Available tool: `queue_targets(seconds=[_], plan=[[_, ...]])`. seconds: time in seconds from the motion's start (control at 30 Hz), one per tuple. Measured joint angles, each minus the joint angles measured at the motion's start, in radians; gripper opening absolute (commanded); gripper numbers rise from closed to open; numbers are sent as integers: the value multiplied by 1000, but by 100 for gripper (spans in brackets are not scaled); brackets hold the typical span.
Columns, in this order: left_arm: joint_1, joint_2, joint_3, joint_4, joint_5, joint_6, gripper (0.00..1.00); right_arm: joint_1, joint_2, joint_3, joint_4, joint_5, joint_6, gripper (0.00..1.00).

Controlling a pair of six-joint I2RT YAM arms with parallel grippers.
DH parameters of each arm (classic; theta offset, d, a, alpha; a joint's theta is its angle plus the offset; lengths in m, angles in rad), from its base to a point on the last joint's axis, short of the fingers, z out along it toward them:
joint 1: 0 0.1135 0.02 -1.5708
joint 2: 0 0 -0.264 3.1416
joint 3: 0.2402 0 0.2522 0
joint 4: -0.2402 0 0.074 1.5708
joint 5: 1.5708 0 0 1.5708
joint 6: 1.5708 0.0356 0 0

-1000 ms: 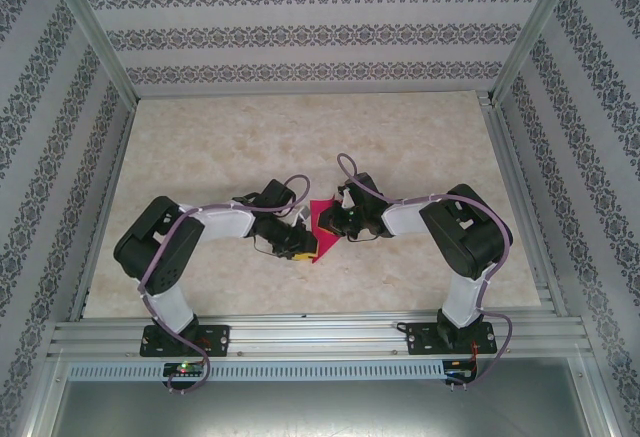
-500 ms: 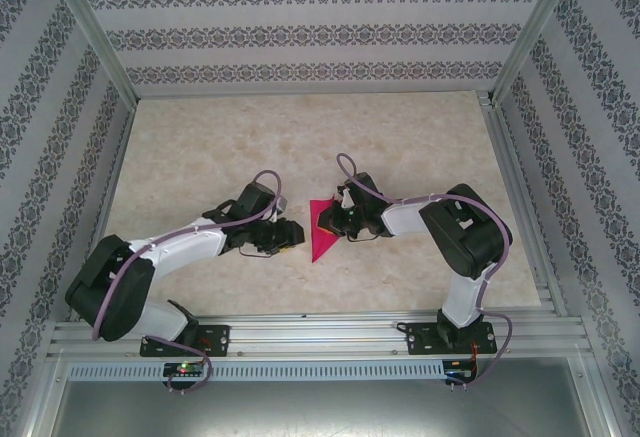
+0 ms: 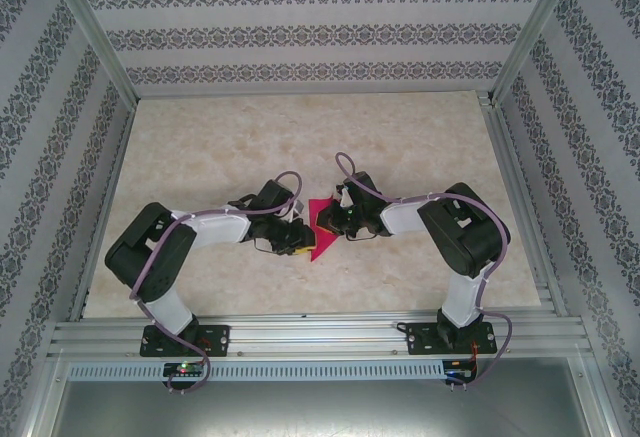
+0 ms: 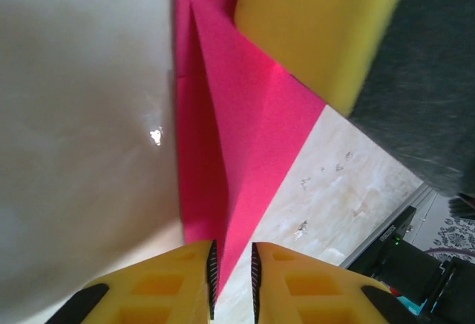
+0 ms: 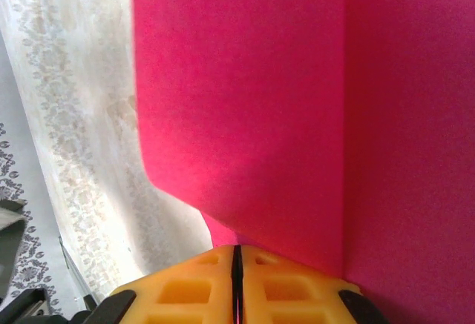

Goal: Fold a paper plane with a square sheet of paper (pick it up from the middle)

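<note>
The magenta sheet of paper (image 3: 320, 229) is folded into a pointed shape with a long crease and is held on edge over the middle of the table. My right gripper (image 3: 331, 219) is shut on its upper right side; in the right wrist view the paper (image 5: 260, 101) rises straight out of the closed gripper (image 5: 237, 250). My left gripper (image 3: 303, 241) is at the paper's lower left. In the left wrist view the paper's (image 4: 245, 116) lower tip reaches into the narrow gap of that gripper (image 4: 232, 253), and the pads are still apart. The right gripper's yellow finger (image 4: 319, 27) presses the paper's far end.
Both arms bend inward over the marble-patterned table (image 3: 220, 147). Patterned walls and aluminium rails (image 3: 320, 332) enclose the table on all sides. The arm bases (image 3: 185, 339) stand at the near edge.
My left arm swung away to the left, then came back to the paper's lower tip, and its jaws narrowed. The right gripper kept its hold without moving.
</note>
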Motion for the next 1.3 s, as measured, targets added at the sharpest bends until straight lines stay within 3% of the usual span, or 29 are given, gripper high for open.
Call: queue_targets(seconds=[0.6,1.0,1.2,1.3], plan=[[-2,30,0,6,42,13,1,0,4,1,6,-2,0,12],[-28,94,12,25,87,71,1,6,14,2,25,-14,0,12],[-31,82,-2,32,73,80,5,8,17,5,25,-19,0,11],[-33,77,-4,29,64,87,16,13,19,7,28,-19,0,11]])
